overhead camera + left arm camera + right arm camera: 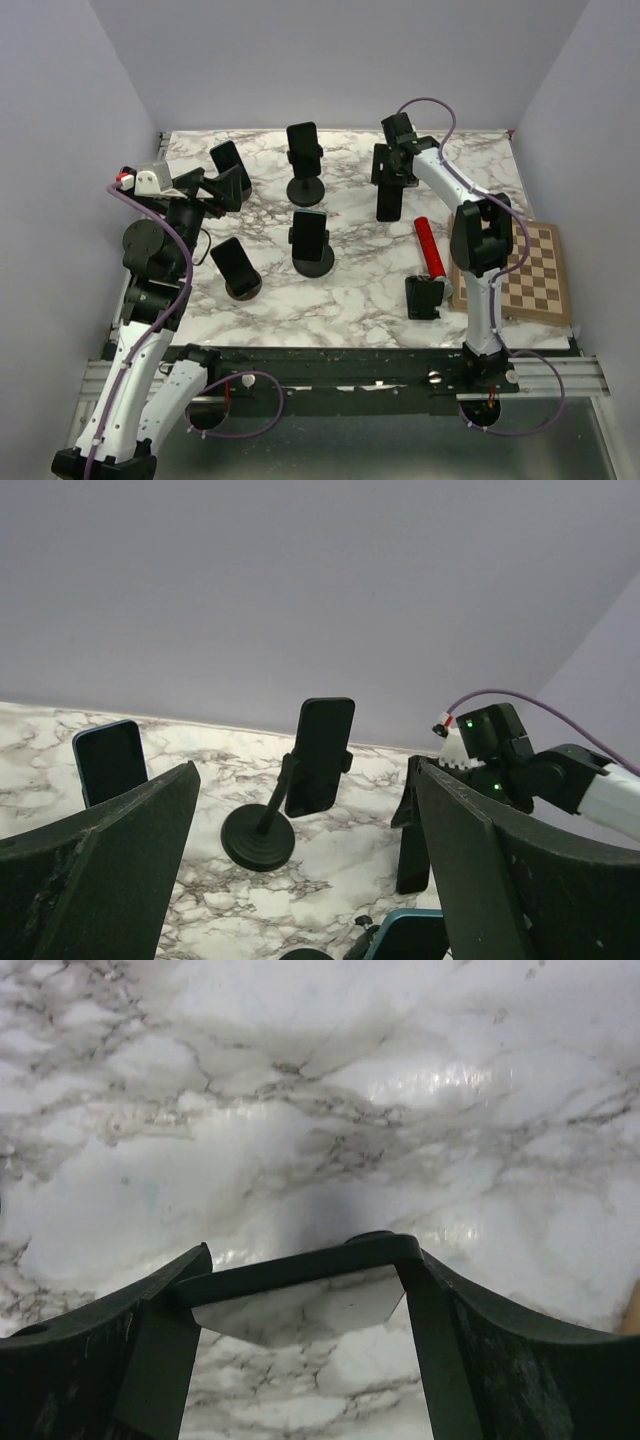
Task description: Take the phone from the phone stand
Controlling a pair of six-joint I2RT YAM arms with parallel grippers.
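Right fingers on phone, left fingers apart.

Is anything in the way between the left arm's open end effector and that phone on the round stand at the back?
Nothing visible: only bare marble table lies between the left end effector and the phone on its stand.

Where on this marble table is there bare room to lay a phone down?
Two patches look bare: the near strip of the marble table, between the near left phone stand and the small black object; and the back right corner, beyond the right gripper holding a phone. The middle and left are crowded with stands.
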